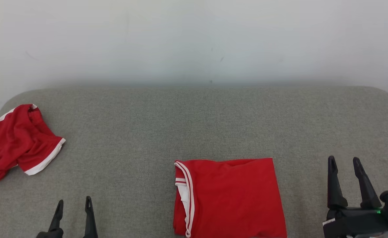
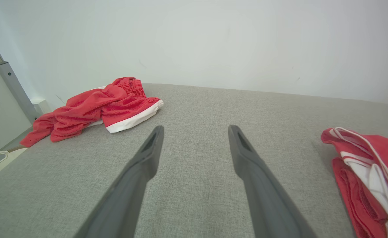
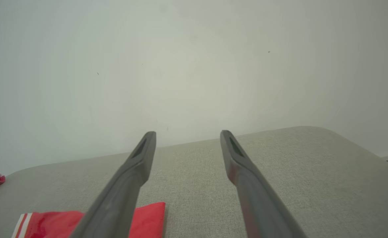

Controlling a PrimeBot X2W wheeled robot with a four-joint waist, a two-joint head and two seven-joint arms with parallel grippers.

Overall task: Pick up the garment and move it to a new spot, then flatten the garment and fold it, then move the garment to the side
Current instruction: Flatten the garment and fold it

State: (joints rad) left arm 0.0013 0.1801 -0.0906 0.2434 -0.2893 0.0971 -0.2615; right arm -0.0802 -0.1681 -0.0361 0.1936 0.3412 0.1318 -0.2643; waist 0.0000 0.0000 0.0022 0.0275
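A red garment [image 1: 230,198] with white trim lies folded into a rectangle on the grey cushioned surface [image 1: 194,125], near its front edge and a little right of centre. Its white-striped edge [image 2: 369,165] appears at the right of the left wrist view, and a corner of it [image 3: 147,218] at the bottom of the right wrist view. My left gripper [image 1: 74,204] stands open at the lower left, apart from the garment, nothing between its fingers [image 2: 147,158]. My right gripper [image 1: 345,163] stands open to the right of the garment, clear of it, fingers [image 3: 236,158] empty.
A second red garment [image 1: 18,142] with white trim lies crumpled at the far left edge of the surface, also in the left wrist view [image 2: 104,105]. A pale wall [image 1: 194,39] rises behind. A grey metal post [image 2: 14,89] stands past the left edge.
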